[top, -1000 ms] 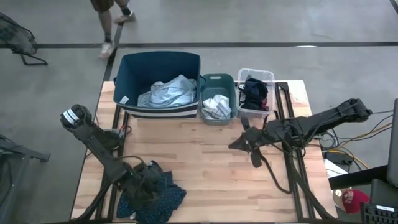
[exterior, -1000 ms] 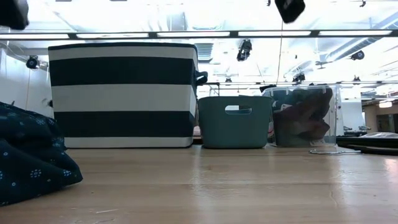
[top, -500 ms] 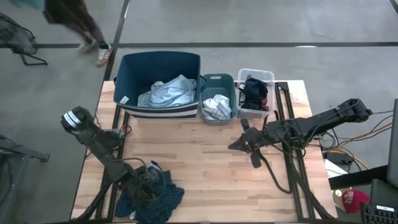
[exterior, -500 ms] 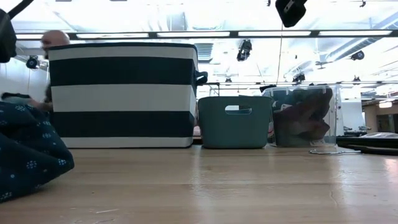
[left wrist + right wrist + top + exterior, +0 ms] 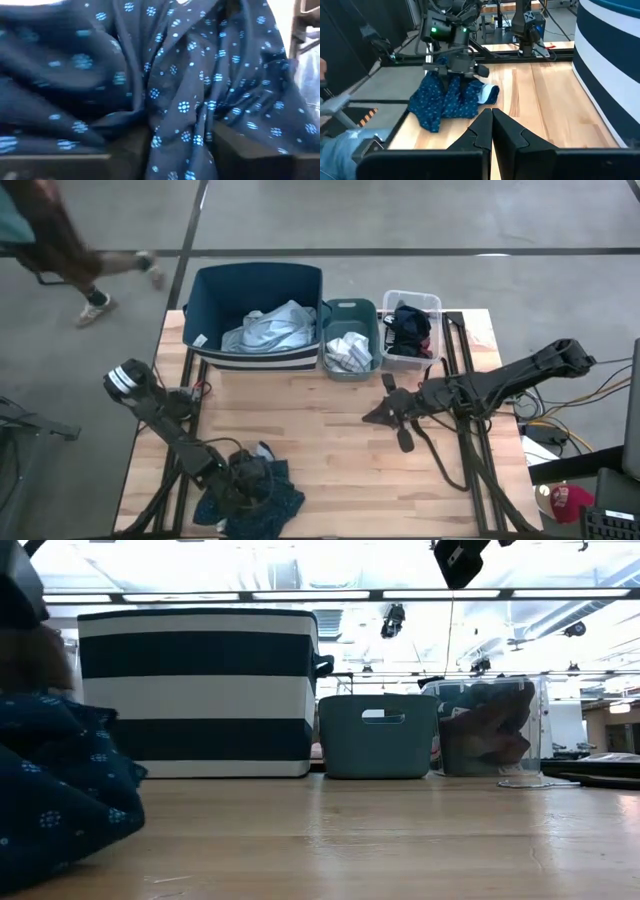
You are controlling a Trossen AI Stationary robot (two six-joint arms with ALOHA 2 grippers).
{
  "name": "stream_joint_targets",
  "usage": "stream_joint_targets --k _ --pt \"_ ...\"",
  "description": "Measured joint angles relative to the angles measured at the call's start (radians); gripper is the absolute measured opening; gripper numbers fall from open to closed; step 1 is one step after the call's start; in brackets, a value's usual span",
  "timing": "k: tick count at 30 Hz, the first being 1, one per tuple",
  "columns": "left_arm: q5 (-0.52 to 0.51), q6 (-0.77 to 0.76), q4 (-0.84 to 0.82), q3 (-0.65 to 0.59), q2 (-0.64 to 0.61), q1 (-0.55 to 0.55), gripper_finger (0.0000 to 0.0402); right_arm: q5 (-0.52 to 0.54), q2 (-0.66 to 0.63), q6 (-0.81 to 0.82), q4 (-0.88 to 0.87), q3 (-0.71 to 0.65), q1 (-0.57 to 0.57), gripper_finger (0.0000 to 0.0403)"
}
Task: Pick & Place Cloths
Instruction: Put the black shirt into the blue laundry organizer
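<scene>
Pick step: left claw (image 5: 250,480) clenched on the dark teal dotted cloth (image 5: 262,498) at the tabletop (image 5: 320,440) near-left corner, right claw (image 5: 492,122) closed empty mid-tabletop; next looks like lift, carry to the far-edge navy bin (image 5: 255,285).

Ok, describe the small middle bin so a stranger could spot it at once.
Along the far edge of the wooden table stand three bins in a row. The teal bin is in the middle, between the large navy striped bin and the clear bin. It is the lowest of the three, solid teal with a slot handle, and holds a crumpled white cloth.
</scene>
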Motion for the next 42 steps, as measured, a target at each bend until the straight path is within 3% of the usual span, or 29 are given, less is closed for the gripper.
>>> stream_joint_targets --k 5,7,18,28,42 --pt "-0.030 0.126 0.060 -0.003 0.006 0.025 0.0057 0.000 0.045 -0.012 0.033 0.000 0.000 0.0009" --pt "-0.058 0.185 0.078 -0.003 -0.007 0.034 0.0038 -0.001 0.061 -0.013 0.046 0.000 0.000 0.0009" --pt "-0.239 0.454 0.031 0.047 -0.178 0.055 0.0038 -0.001 0.116 -0.031 0.091 -0.001 0.000 0.0009" --pt "-0.544 0.620 -0.202 0.132 -0.403 0.061 0.0038 -0.001 0.121 -0.030 0.093 -0.001 0.000 0.0009" --pt "-0.843 1.025 -0.190 0.291 -0.603 0.134 0.0038 -0.001 0.121 -0.039 0.111 -0.003 0.000 0.0008"
